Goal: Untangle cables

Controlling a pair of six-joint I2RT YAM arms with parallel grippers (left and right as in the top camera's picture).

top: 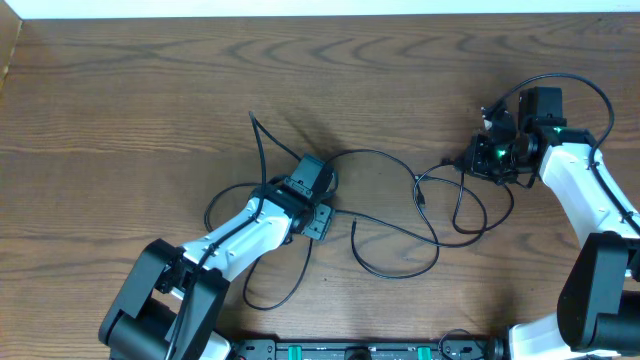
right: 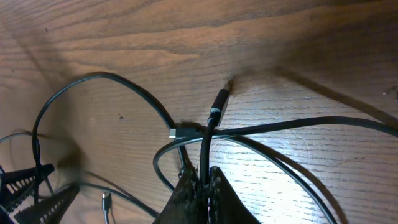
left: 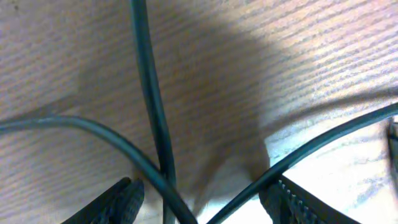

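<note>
L arm [top: 240, 235] stretched fwd and inward, wrist low. L gripper [left: 205, 205] jaws apart, nothing clamped. R arm [top: 580, 190] bent, wrist turned inward. R gripper [right: 200, 186] pinched tight on black cable [right: 210, 130].

The cables [top: 380, 151] are black, and one plug [right: 175, 132] is tipped silver. The table [top: 120, 90] is brown wood with dark, wavy grain. The arm links [top: 580, 190] are white with black joints. A small green light [top: 497, 152] glows.
</note>
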